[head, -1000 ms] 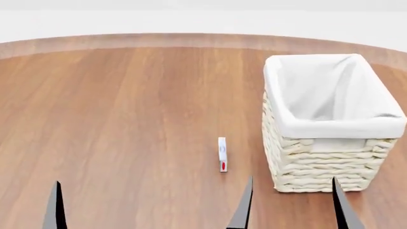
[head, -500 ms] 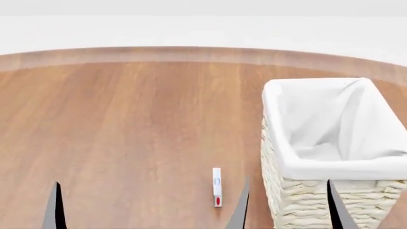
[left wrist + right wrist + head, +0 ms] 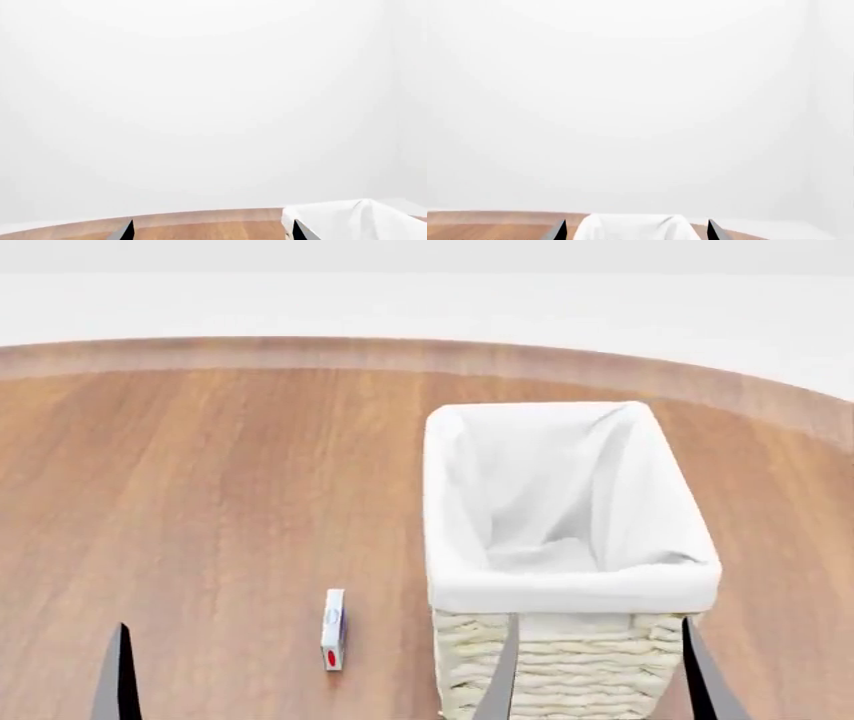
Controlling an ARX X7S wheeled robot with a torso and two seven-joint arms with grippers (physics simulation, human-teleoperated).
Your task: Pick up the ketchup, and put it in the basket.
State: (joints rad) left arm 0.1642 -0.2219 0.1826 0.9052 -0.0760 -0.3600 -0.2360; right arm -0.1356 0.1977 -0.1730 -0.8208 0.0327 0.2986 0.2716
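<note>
Fingers point(image 3: 127, 231) of the left gripper point(image 3: 213, 234) stand apart and empty near the basket point(image 3: 347, 220), the right gripper's point(image 3: 635, 234) likewise, while the head view shows the ketchup on the desk point(image 3: 200, 490); likely light, squeezable, best gripped mid-body.

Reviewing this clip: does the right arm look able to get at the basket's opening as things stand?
Probably yes. The basket sits directly ahead of the right gripper, its top is uncovered, and nothing stands between them.

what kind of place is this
Likely a simulated tabletop test scene, not a real room: a bare round wooden table, blank white surroundings, a lined wicker basket and a small white ketchup container.
</note>
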